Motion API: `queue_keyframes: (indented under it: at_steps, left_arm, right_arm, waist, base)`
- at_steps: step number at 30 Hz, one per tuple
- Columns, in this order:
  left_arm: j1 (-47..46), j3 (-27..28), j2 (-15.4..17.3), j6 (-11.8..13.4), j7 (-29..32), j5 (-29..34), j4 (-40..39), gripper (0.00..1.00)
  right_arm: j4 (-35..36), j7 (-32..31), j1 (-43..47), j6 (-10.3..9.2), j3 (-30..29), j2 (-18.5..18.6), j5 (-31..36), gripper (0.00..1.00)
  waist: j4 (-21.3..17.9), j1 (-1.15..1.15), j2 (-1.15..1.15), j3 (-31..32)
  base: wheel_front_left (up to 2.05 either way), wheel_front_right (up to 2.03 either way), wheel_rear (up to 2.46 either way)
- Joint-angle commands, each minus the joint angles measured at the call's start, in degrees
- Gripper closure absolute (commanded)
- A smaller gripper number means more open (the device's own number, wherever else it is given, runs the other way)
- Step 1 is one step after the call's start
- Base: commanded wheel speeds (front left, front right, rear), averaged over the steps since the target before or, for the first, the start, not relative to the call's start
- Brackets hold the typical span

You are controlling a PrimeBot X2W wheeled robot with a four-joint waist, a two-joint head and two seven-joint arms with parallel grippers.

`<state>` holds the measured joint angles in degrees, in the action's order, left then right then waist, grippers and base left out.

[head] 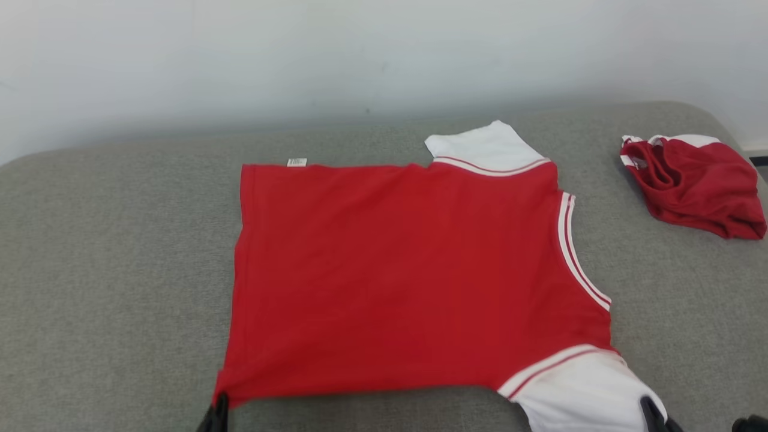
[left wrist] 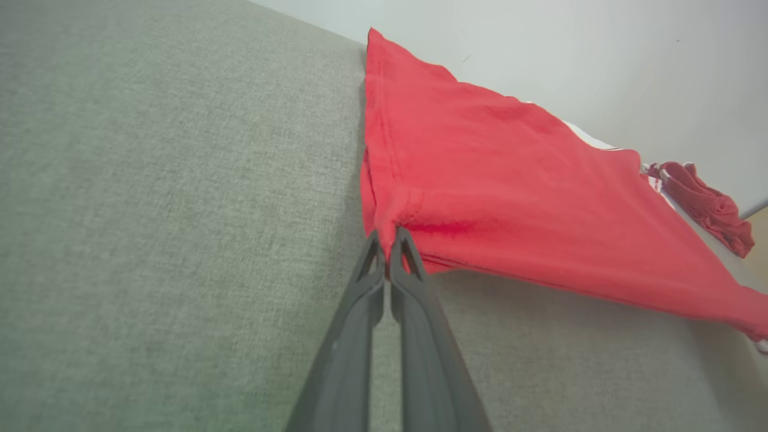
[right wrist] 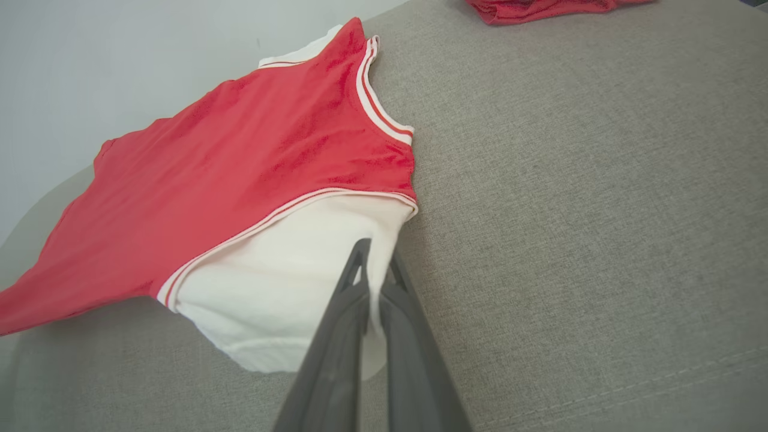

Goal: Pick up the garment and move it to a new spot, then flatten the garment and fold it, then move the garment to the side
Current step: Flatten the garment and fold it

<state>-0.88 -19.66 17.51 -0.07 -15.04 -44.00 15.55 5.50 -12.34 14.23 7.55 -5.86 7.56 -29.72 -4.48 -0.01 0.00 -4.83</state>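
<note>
The garment (head: 408,276) is a red T-shirt with white sleeves and striped trim, spread flat on a grey cushioned surface (head: 108,270), its hem to the left and its collar to the right. My left gripper (head: 217,414) is shut on the near hem corner (left wrist: 387,231), which is pinched into a small peak. My right gripper (head: 654,417) is shut on the edge of the near white sleeve (right wrist: 288,288). That sleeve drapes off the gripper toward the surface. The far white sleeve (head: 480,147) lies flat at the back.
A second red and white garment (head: 696,183) lies crumpled at the far right of the surface. A pale wall (head: 360,54) runs behind the surface's back edge. Bare grey fabric stretches left of the shirt and between the two garments.
</note>
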Motion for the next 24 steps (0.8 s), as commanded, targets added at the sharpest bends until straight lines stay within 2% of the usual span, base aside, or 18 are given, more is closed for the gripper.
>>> queue_keyframes:
  at_steps: [1, 5, 11, 16, 24]
  left_arm:
    - [1.77, 0.06, -0.52, -0.58, -0.18, 1.03, 1.40, 1.00]
    - [3.14, 0.90, -1.97, -2.23, -0.18, 2.27, 4.11, 1.00]
    - [4.71, 1.76, -3.95, -3.03, -0.18, 4.15, 5.65, 1.00]
    - [3.03, 1.96, -4.58, -3.89, -0.18, 6.01, 5.53, 1.00]
    - [-1.50, 0.83, -3.95, -5.12, -0.18, 8.46, 6.78, 1.00]
  right_arm:
    - [-0.54, -0.13, 1.48, -0.16, -0.18, 0.38, 0.49, 1.00]
    - [-1.76, -0.64, 4.32, -0.16, -0.92, 0.71, 0.71, 1.00]
    - [-1.59, -1.67, 6.04, -0.16, -0.78, 0.38, 0.22, 1.00]
    - [-1.76, -1.75, 3.65, -0.16, -0.36, 0.11, -1.39, 1.00]
    - [-3.49, -2.59, -3.99, -0.16, -0.23, 2.22, -3.84, 1.00]
  waist:
    - [0.87, 0.01, 0.00, 0.86]
    - [1.65, 0.01, 0.00, 1.73]
    - [1.63, 0.01, 0.00, 2.35]
    - [1.61, 0.01, 0.00, 2.43]
    - [2.03, 0.01, 0.00, 2.28]
  base:
    - [0.00, 0.00, 0.00]
    - [0.00, 0.00, 0.00]
    - [0.00, 0.00, 0.00]
    - [0.00, 0.00, 0.00]
    - [0.00, 0.00, 0.00]
